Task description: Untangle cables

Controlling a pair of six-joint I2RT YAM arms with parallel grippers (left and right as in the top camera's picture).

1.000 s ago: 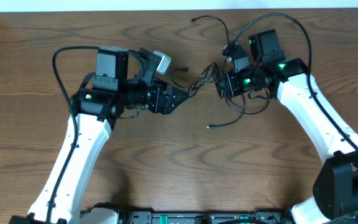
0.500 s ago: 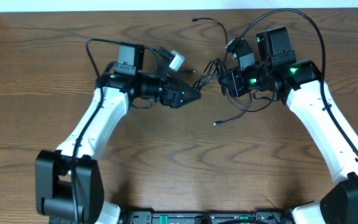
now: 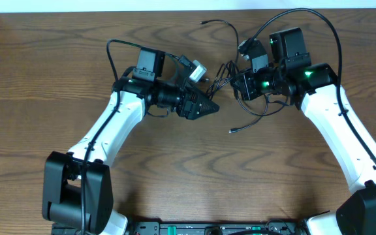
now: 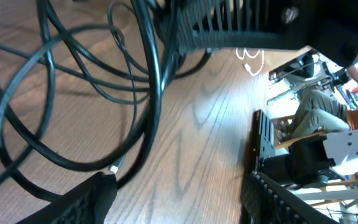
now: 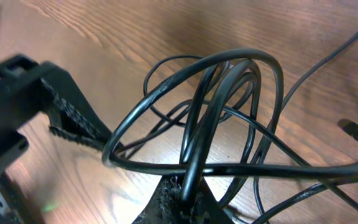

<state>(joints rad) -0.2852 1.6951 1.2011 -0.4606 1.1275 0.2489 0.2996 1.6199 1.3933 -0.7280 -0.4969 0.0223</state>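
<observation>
Up top, a knot of cables (image 3: 222, 73) hangs at about 1 o'clock above the table (image 3: 175, 170), pinched in the right gripper (image 3: 239, 85).

Its jaws are clamped together on the strands, which loop out from the pinch toward 9 o'clock. One free end arcs off toward 11 o'clock, and a plug end (image 3: 232, 131) trails down toward 6 o'clock. The left gripper (image 3: 209, 106) lies just beside the loops at their 7 o'clock side, jaws apart, gripping nothing.

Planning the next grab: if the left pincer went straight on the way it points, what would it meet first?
Probably the cables, looped right ahead of the left pincer; depth and height are unclear.
</observation>
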